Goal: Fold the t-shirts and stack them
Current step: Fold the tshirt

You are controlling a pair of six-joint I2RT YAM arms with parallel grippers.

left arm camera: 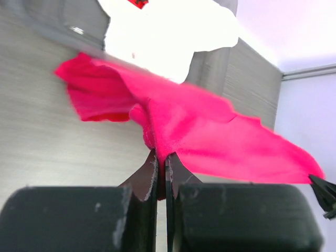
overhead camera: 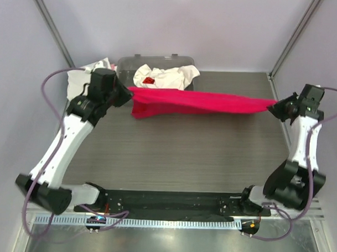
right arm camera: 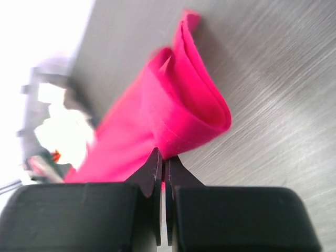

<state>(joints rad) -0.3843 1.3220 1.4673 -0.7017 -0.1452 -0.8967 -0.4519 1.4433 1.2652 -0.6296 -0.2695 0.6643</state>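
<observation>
The crimson red t-shirt (overhead camera: 200, 102) hangs stretched in the air across the back of the table, between my two grippers. My left gripper (overhead camera: 127, 94) is shut on its left end, seen as bunched red cloth (left arm camera: 210, 131) in the left wrist view. My right gripper (overhead camera: 275, 107) is shut on its right end, a folded red edge (right arm camera: 178, 115) in the right wrist view. White t-shirts (overhead camera: 164, 76), one with a small red mark (overhead camera: 149, 80), lie crumpled in the tub behind. Another white cloth (overhead camera: 98, 65) lies left of the tub.
A clear grey plastic tub (overhead camera: 129, 65) stands at the back centre-left of the grey wood-grain table (overhead camera: 184, 154). Metal frame posts rise at both back corners. A black rail with the arm bases runs along the near edge.
</observation>
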